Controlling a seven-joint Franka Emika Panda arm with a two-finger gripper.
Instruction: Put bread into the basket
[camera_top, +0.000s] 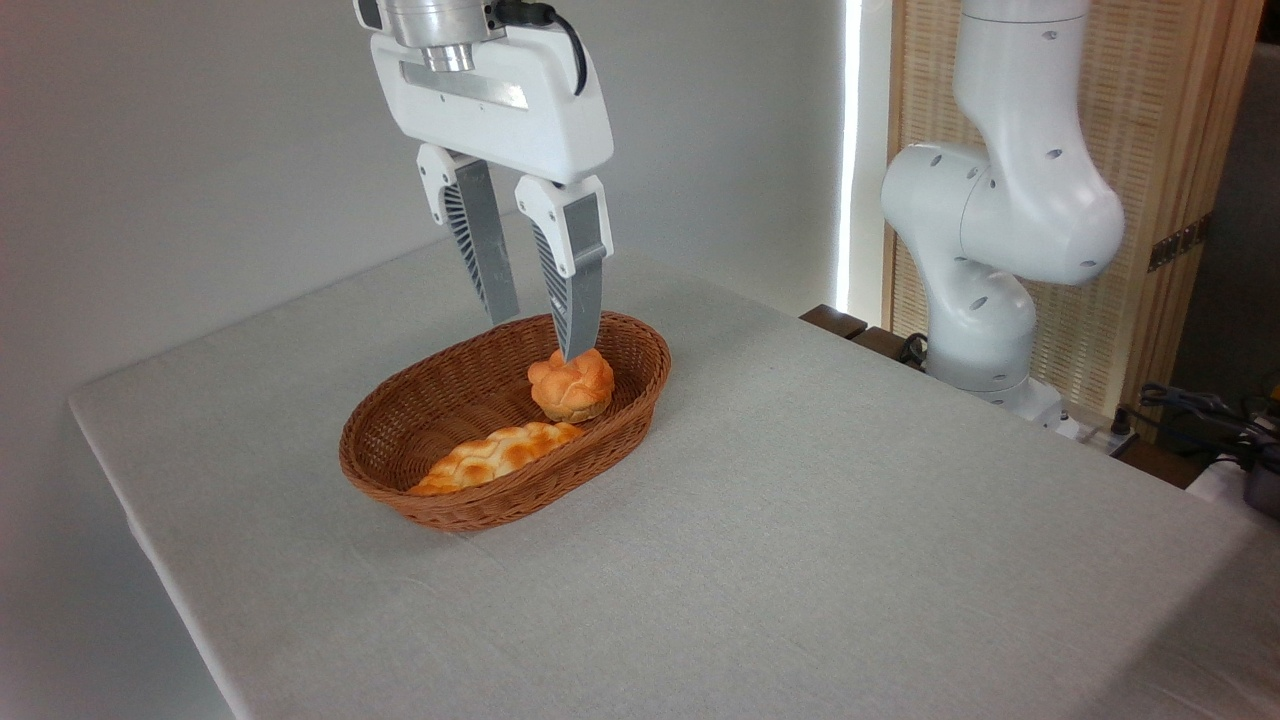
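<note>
1. Along the near wall of the basket (648, 352) you can see the bread (497, 455), the long braided loaf, lying lengthwise with one pointed end toward the small knotted bun (571, 385), which sits deeper inside.
2. You should expect the loaf to be light and somewhat soft under the crust, so it would likely dent if squeezed hard. If you ever need to take hold of it, grip across the thick middle, not the tapering tips.
3. The task looks done to you: the loaf rests fully within the wicker rim, touching the weave.
4. Your gripper (540, 338) hangs above the far half of the basket with its fingers fully open, holding nothing; the right fingertip appears just over the bun, though you cannot tell from this view whether it touches.
5. Around it, the grey table (800, 520) shows nothing else on it.
</note>
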